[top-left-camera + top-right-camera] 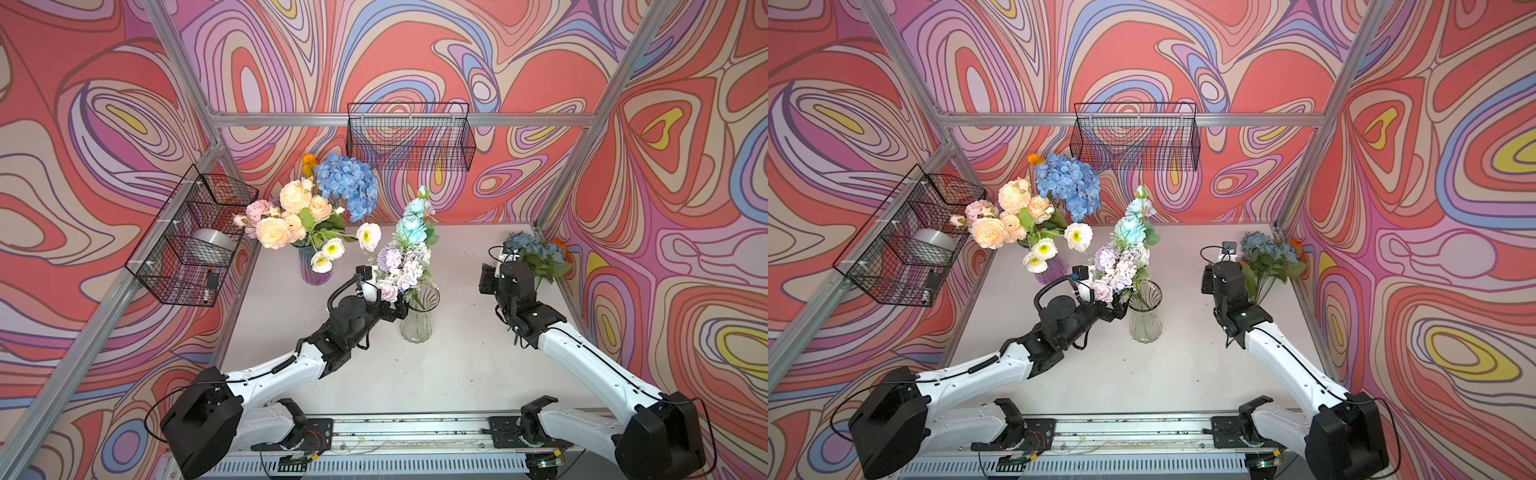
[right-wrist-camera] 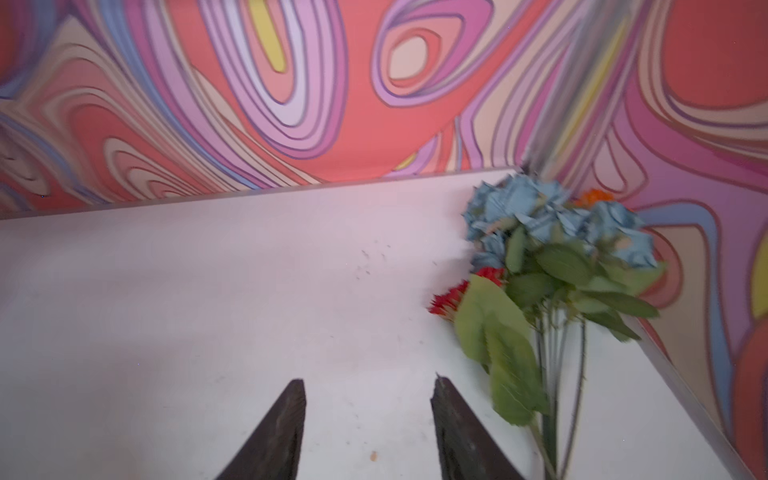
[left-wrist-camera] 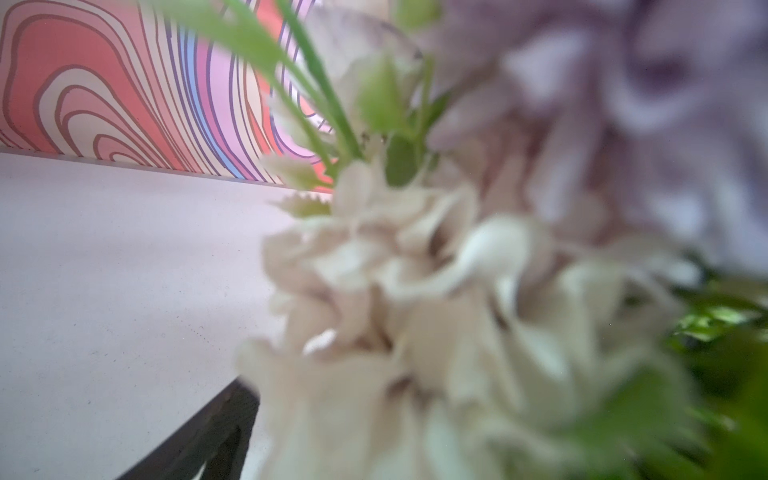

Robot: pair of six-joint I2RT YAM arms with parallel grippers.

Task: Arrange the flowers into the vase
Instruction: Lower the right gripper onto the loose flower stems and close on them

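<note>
left gripper (image 1: 400, 309): jaws spread wide beside the stems at the clear vase (image 1: 417, 326) rim
lilac-pink bunch (image 1: 399, 266): standing in that vase
right gripper (image 2: 370, 386): jaws apart, empty, over the table (image 2: 208, 291)
dusty-blue bunch (image 2: 552, 232): lying in the far right corner

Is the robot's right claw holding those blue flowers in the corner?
No, the right wrist view shows the right gripper open over the bare table, with the blue flowers lying apart from it.
</note>
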